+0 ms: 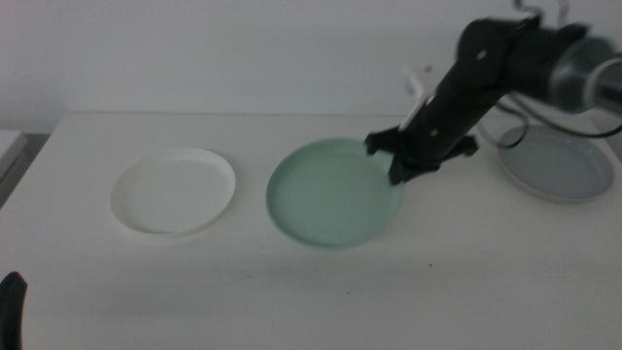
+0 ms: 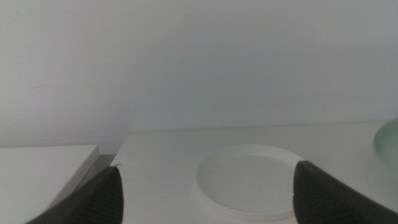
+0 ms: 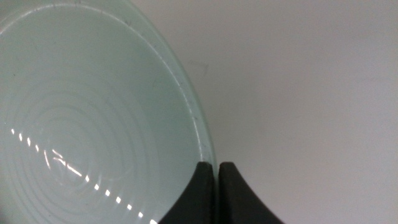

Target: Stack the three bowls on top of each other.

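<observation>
Your left gripper (image 1: pixel 10 301) waits low at the near left edge of the table (image 1: pixel 292 292), its jaws wide apart and holding nothing. The white bowl (image 1: pixel 173 191) lies flat on the left. The mint green bowl (image 1: pixel 333 192) sits in the middle, with your right gripper (image 1: pixel 400 173) on its right rim. The jaws are squeezed together on that thin rim, so you can likely lift it. Your right arm reaches in from the right, bent down. The grey bowl (image 1: pixel 557 163) rests far right
</observation>
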Action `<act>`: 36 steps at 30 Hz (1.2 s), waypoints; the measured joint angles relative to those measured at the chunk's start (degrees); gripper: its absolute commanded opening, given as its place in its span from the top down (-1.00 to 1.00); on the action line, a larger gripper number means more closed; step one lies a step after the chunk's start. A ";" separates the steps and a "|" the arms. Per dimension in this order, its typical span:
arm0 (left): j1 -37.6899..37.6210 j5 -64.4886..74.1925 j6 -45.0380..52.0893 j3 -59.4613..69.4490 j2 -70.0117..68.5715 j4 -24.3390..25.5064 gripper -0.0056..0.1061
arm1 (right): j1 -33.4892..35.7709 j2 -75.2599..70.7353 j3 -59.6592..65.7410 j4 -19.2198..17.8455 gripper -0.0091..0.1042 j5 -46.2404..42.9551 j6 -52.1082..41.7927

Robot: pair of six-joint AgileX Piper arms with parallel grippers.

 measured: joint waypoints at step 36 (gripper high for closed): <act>0.00 0.00 0.00 0.00 0.00 0.00 -0.78 | -17.58 5.22 -30.83 -15.91 -0.80 13.60 -0.19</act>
